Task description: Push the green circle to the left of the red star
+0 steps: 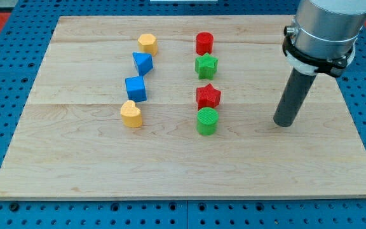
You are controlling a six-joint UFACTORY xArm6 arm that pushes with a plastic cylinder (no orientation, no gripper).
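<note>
The green circle stands on the wooden board just below the red star, touching or nearly touching it. My tip rests on the board to the right of the green circle, well apart from it and at about the same height in the view. The rod rises to the arm's grey body at the view's top right.
A green star and a red cylinder stand above the red star in one column. To the left stand a yellow hexagon, a blue triangle, a blue cube and a yellow heart. The board lies on a blue pegboard.
</note>
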